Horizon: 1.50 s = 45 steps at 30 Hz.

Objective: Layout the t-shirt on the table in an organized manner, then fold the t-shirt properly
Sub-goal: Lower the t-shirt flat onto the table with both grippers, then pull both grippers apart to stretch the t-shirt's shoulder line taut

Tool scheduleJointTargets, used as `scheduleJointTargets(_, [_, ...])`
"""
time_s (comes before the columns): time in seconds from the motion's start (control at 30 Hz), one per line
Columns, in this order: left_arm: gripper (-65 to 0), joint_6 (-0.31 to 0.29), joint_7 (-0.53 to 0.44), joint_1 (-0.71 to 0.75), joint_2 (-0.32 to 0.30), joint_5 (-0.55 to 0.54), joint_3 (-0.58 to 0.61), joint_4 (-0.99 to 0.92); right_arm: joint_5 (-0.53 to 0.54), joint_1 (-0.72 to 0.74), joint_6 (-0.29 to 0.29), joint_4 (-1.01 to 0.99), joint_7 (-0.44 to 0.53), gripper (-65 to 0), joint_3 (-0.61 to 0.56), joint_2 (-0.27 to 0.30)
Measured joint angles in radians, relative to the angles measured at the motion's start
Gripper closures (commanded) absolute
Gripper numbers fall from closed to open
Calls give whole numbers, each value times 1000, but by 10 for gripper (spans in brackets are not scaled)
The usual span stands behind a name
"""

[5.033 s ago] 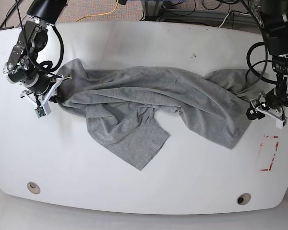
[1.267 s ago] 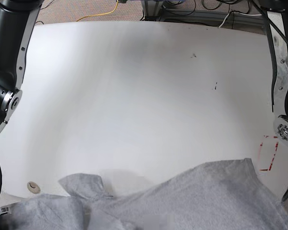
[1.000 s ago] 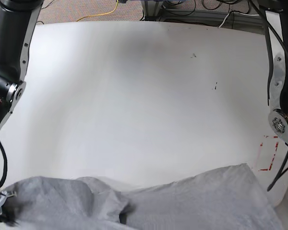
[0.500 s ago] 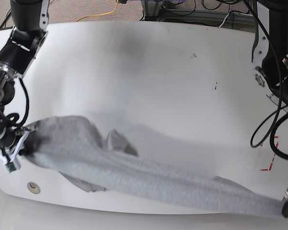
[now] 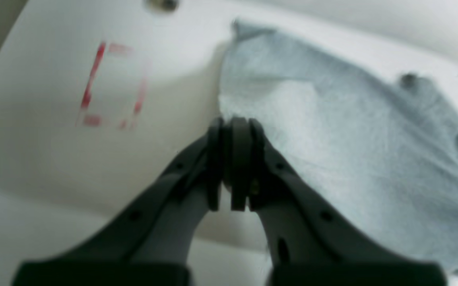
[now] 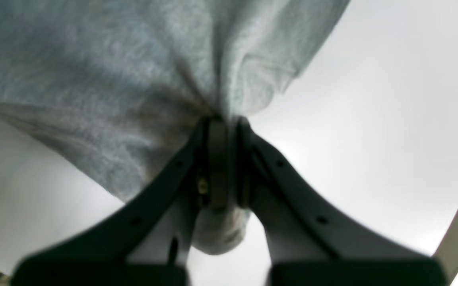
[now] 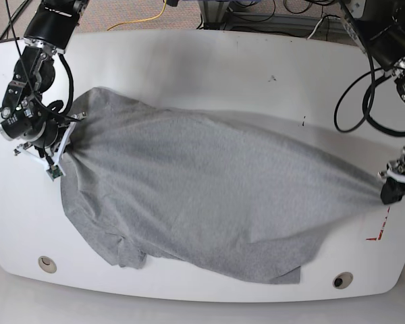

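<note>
Both claws are clamped on the shirt (image 7: pixel 202 196): the right gripper (image 7: pixel 54 145), at the base view's left, pinches a bunched fold of cloth, and the left gripper (image 7: pixel 390 189), at that view's right, nips a thin edge near the red tape outline (image 7: pixel 380 223). The shirt is held up over the table (image 7: pixel 209 61), drawn out between the two arms, with its lower hem close to the near edge beside a grommet (image 7: pixel 342 279).

Risks, as I judge them: the left grip holds very little cloth, so a harder pull could slip it free and let that side slump. The right grip gathers several layers, so on release a lump or twisted sleeve may stay put. Dragging the cloth nearer could slide the hem off the table.

The jersey looks thin, soft and heathered grey, with shallow ripples fanning towards each pinch. Its outline is a lopsided wedge, not yet a flat shirt shape. The tabletop is glossy white with curved edges.
</note>
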Motion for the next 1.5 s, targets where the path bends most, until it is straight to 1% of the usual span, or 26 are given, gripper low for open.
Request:
scheduleJointTargets(0.07, [0,-3,-1,66,0,-18,-30,4,-11,-27,1,14,-6,-13,3,-14])
scheduleJointTargets(0.17, [0,-11,0,147,0,-69,-71,6,1,-77,1,29,-1,-13,2,-27])
scheduleJointTargets(0.33, [0,-10,0,224,-3,-77,-100,6,-12,-103,2,16,-11,-13,-2,-33])
scheduleJointTargets(0.53, [0,-14,-9,220,-6,-83,-96,6,-23,-60,0,-64,10,-13,-4,-31])
scheduleJointTargets(0.6, [0,-14,-9,214,-5,-84,-93,5,-18,-45,0,-111,45,-13,-4,-29])
scheduleJointTargets(0.77, [0,-10,-14,150,-7,-65,-25,-46,-23,0,2,-252,80,-14,-5,-31])
scheduleJointTargets(0.83, [0,-12,-27,134,-2,-51,-8,-68,-23,11,1,-298,112,-14,-6,-31])
scheduleJointTargets(0.87, [0,-23,-48,129,4,-39,-6,-82,-17,15,3,-322,144,-14,-6,-29])
scheduleJointTargets(0.93, [0,-19,-80,129,8,-2,6,-106,-19,23,3,-356,166,-14,-6,-27])
scheduleJointTargets(1.03, [0,-9,-139,128,10,53,51,-157,-26,37,2,-395,173,-14,-6,-24])
scheduleJointTargets(1.13, [0,-18,-163,123,13,45,98,-200,-21,45,2,-402,182,-14,-7,-27])
scheduleJointTargets(1.27, [0,-17,-200,120,16,51,110,-243,-23,47,2,-406,189,-16,-6,-24])
scheduleJointTargets(1.33, [0,-16,-217,122,10,56,127,-257,-26,45,2,-406,188,-36,-2,-25])
scheduleJointTargets(1.4, [0,-13,-216,123,8,61,139,-261,-26,44,2,-406,188,-87,-1,-27])
scheduleJointTargets(1.43, [0,-13,-216,123,9,61,141,-262,-25,43,2,-406,189,-152,-1,-31])
scheduleJointTargets(1.5, [0,-14,-220,123,10,58,142,-262,-15,42,2,-405,189,-227,-1,-33])
